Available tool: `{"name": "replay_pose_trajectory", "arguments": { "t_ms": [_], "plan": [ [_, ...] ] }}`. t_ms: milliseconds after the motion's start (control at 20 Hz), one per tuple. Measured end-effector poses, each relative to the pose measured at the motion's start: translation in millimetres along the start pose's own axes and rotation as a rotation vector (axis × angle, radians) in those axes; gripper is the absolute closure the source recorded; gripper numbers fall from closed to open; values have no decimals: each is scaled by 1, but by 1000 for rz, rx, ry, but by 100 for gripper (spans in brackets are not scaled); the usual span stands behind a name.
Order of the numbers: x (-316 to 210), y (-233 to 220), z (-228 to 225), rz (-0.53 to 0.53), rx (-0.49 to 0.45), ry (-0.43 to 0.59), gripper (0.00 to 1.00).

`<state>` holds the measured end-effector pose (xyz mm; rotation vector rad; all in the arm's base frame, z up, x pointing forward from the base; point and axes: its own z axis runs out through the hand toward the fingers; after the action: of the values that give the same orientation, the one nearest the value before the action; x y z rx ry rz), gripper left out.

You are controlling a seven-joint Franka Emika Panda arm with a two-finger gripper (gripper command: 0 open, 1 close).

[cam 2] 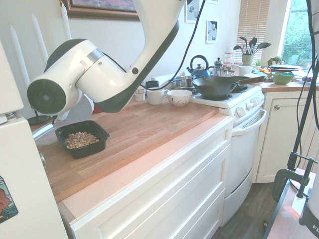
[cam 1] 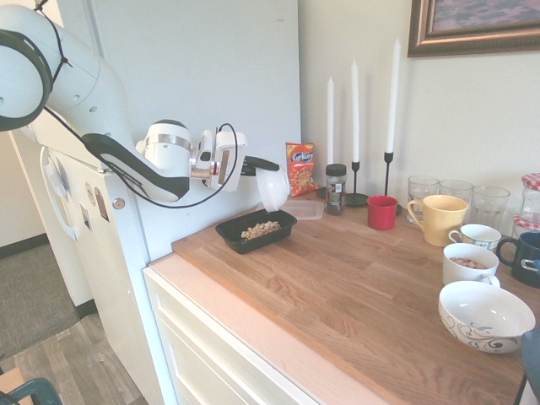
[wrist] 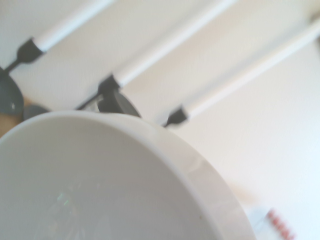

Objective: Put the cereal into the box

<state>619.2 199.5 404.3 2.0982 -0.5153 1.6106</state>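
While the small heap of light-brown crunchy cereal bits [cam 1: 260,229] sits inside the shallow black rectangular plastic box [cam 1: 240,239], that box rests at the far corner of the wooden countertop [cam 1: 354,278], right by the end next to the white fridge [cam 1: 110,253]. Just above it hangs a white round bowl [cam 1: 272,188], tipped on its side, and the robot's gripper [cam 1: 253,165] is clamped shut on its rim. The lower left of the wrist view is mostly that bowl's pale inside. Further back along the wall edge there's an orange snack bag [cam 1: 299,168], a dark-lidded spice jar [cam 1: 336,187] and three tall white candles in black holders [cam 1: 355,114]. Toward the other end: a red cup [cam 1: 381,212], a yellow mug [cam 1: 439,218], some clear glasses [cam 1: 456,193] and a white patterned bowl [cam 1: 484,315] near the stove.
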Motion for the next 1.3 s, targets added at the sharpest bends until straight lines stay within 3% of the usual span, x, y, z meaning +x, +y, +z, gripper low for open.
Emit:
{"name": "replay_pose_trajectory", "arguments": {
  "t_ms": [200,400,700,1000,1300],
  "plan": [
    [44,38,28,117,-23,-154,100],
    [72,83,68,230,-7,-387,100],
    [69,133,118,346,50,-732,100],
    [60,158,132,439,145,-1110,100],
    [59,202,155,501,178,-1227,100]
  ]
}}
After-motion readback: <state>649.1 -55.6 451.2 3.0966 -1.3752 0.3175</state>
